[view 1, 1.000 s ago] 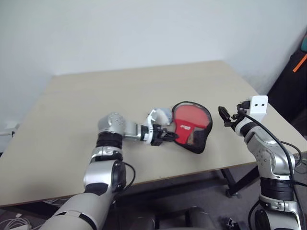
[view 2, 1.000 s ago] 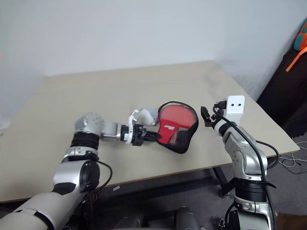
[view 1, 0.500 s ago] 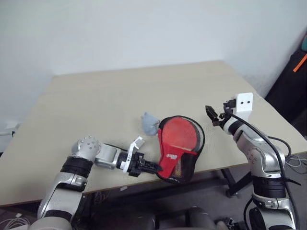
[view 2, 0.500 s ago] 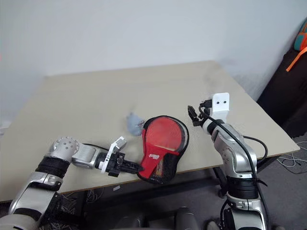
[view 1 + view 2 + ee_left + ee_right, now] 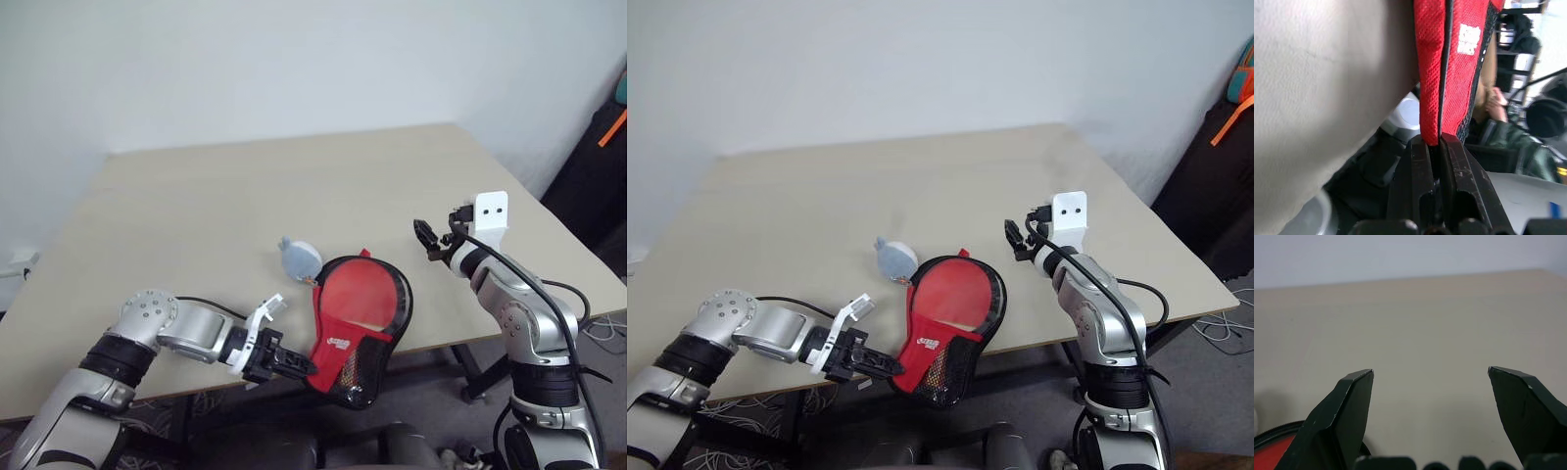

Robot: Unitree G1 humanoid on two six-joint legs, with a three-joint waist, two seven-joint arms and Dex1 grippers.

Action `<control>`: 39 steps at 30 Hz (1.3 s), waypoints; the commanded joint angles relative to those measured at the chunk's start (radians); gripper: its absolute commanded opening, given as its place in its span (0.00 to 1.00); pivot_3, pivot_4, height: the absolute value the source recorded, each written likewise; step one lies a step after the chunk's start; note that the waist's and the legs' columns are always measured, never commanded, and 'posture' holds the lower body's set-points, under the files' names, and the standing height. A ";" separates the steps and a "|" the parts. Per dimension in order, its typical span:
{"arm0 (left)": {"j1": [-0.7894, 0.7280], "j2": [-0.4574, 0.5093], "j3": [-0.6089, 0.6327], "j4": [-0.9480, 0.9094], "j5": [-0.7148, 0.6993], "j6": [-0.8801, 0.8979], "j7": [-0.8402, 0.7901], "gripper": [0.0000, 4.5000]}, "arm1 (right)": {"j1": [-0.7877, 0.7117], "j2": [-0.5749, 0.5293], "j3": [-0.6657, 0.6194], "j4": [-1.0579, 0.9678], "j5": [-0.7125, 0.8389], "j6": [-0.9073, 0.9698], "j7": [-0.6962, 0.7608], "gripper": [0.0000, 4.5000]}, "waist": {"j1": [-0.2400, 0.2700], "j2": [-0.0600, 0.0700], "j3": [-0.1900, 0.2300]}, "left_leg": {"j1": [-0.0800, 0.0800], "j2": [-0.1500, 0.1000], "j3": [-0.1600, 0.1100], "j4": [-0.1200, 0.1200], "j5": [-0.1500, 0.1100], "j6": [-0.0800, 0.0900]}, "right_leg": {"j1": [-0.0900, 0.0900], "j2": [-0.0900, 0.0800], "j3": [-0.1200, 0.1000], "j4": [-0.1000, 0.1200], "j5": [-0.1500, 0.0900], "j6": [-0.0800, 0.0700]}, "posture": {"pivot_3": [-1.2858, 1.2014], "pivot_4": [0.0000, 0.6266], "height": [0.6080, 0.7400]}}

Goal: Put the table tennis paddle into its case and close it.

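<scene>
Your left gripper point(image 5: 294, 365) is clamped on the narrow end of the case point(image 5: 355, 323), which hangs half off the near edge of the surface point(image 5: 196, 215), red face up, black trim round it. The paddle's point(image 5: 358, 294) red face shows in the case's open top. A small grey lump point(image 5: 298, 258) lies just beside the case's far edge. Your right gripper point(image 5: 425, 238) hovers near the case, fingers point(image 5: 1342, 416) spread apart, holding nothing.

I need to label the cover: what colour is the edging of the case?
Black edging around the red case; it shows best in the left eye view.
</scene>
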 commanded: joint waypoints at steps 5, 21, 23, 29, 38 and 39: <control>0.045 -0.007 0.068 -0.076 -0.027 -0.065 0.048 0.00 | -0.037 0.011 -0.006 -0.023 -0.011 0.000 -0.006 0.91 | 0.006 0.000 0.000 | 0.000 0.000 0.002 0.001 0.000 0.001 | 0.001 0.000 -0.001 0.000 0.000 0.000 | 0.52 0.00 1.00; 0.053 -0.026 0.205 0.018 -0.027 -0.073 0.034 0.61 | -0.058 0.028 0.011 0.011 -0.025 -0.012 -0.003 0.91 | 0.005 0.000 0.000 | 0.000 0.000 0.005 0.000 0.000 0.001 | 0.001 0.001 -0.001 -0.001 -0.001 0.002 | 0.52 0.00 1.00; 0.055 -0.020 0.222 0.025 -0.027 -0.066 0.027 0.61 | -0.063 0.028 0.015 0.017 -0.027 -0.015 -0.001 0.91 | 0.005 0.000 0.000 | 0.000 0.000 0.005 0.000 0.000 0.001 | 0.001 0.001 -0.001 -0.001 -0.001 0.002 | 0.52 0.00 1.00; -0.007 0.047 0.248 -0.030 0.223 -0.074 -0.196 0.61 | -0.077 0.023 0.012 0.024 -0.031 -0.008 0.006 0.91 | 0.003 0.000 0.000 | 0.000 0.000 0.005 0.000 0.000 0.001 | 0.000 0.001 -0.001 -0.001 -0.001 0.002 | 0.52 0.00 1.00; -0.120 0.075 -0.005 -0.044 1.046 -0.597 -0.979 0.61 | -0.163 0.038 0.037 0.075 0.010 0.071 0.065 0.91 | -0.004 0.000 0.000 | 0.000 0.001 0.013 -0.003 0.002 -0.004 | -0.002 0.002 0.002 -0.003 0.000 -0.001 | 0.52 0.00 1.00; -0.124 0.069 -0.025 -0.052 1.094 -0.629 -1.037 0.61 | -0.180 0.042 0.037 0.086 0.025 0.088 0.080 0.91 | -0.003 0.000 0.001 | -0.001 0.001 0.014 -0.003 0.002 -0.004 | -0.003 0.002 0.003 -0.003 0.001 -0.002 | 0.52 0.00 1.00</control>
